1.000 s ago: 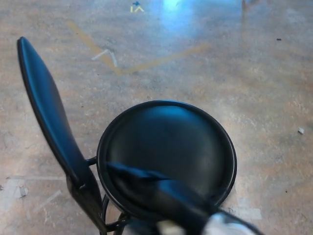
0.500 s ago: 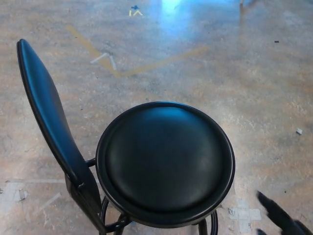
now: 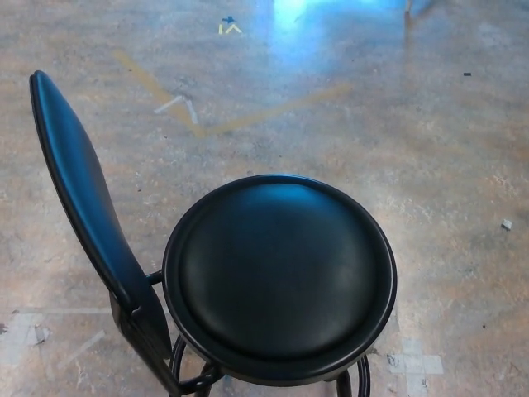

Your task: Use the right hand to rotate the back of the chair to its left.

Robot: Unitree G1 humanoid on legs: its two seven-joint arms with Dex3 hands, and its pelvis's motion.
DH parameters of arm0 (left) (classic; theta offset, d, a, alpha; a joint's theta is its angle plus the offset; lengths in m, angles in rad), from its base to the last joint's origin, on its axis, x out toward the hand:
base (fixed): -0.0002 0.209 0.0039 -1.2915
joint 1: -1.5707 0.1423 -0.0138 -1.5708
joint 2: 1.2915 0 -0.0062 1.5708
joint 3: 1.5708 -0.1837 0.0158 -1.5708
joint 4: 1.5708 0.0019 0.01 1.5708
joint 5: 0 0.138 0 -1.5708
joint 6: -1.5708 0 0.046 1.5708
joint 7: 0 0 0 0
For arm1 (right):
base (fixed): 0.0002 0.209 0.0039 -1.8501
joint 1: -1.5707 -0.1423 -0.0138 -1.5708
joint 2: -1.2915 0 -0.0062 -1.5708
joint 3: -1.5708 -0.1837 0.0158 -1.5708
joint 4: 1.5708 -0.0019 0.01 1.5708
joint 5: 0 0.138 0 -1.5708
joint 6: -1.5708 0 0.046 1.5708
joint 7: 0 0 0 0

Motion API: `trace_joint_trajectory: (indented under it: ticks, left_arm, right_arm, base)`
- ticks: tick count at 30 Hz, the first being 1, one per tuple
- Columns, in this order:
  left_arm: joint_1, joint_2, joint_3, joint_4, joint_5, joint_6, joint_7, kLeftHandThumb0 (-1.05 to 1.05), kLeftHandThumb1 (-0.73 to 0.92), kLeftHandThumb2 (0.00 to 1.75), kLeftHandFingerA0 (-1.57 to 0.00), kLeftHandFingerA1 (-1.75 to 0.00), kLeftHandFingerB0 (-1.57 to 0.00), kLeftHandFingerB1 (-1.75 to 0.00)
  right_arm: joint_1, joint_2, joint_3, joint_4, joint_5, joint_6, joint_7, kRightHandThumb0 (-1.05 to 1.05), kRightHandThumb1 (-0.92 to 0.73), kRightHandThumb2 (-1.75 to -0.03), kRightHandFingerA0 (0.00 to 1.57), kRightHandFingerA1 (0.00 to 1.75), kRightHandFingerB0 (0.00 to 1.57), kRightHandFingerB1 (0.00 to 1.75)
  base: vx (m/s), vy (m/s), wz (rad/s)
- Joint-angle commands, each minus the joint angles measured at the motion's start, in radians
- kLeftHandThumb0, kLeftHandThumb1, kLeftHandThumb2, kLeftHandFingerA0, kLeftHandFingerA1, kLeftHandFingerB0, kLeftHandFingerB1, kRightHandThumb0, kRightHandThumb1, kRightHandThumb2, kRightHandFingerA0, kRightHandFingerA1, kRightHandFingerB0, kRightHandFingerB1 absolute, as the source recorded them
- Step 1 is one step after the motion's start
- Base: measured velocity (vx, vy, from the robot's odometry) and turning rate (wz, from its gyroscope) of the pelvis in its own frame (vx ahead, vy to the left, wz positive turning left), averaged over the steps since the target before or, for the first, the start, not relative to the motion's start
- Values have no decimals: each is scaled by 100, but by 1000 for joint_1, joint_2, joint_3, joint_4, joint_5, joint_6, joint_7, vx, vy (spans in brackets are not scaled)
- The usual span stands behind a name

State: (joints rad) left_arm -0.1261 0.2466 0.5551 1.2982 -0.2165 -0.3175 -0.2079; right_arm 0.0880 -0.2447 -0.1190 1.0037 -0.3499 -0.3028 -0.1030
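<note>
A black chair stands in the middle of the head view, with a round padded seat (image 3: 281, 277) ringed by a black metal frame. Its narrow padded back (image 3: 78, 190) rises at the seat's left side, seen edge-on and leaning toward the upper left. A metal bracket (image 3: 149, 318) joins the back to the seat frame low on the left. No part of either hand or arm shows in the picture.
The chair stands on a worn, mottled concrete floor (image 3: 438, 149). Yellow tape lines (image 3: 240, 116) cross it beyond the chair, with white tape marks (image 3: 178, 103) beside them. Patches of old tape (image 3: 413, 362) lie near the chair's base.
My right hand lay over the seat's near edge one second ago, drew back to the lower right corner, and has now left the picture. The chair has not moved.
</note>
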Motion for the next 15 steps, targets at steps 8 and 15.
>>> trace_joint_trajectory:
  ticks: [8,15]
  left_arm:
    - [28,2,-18,16,-9,-1,24,-49,50,54,-53,-54,-56,-48]
    - [31,10,-27,19,-2,4,37,-48,50,55,-54,-53,-55,-47]
  right_arm:
    - [-71,60,-141,293,141,-90,-153,-54,-74,-68,6,16,10,23]
    - [-87,54,-129,298,155,-106,-152,-54,-72,-67,5,15,9,22]
  base:
    - [0,0,0]
    - [0,0,0]
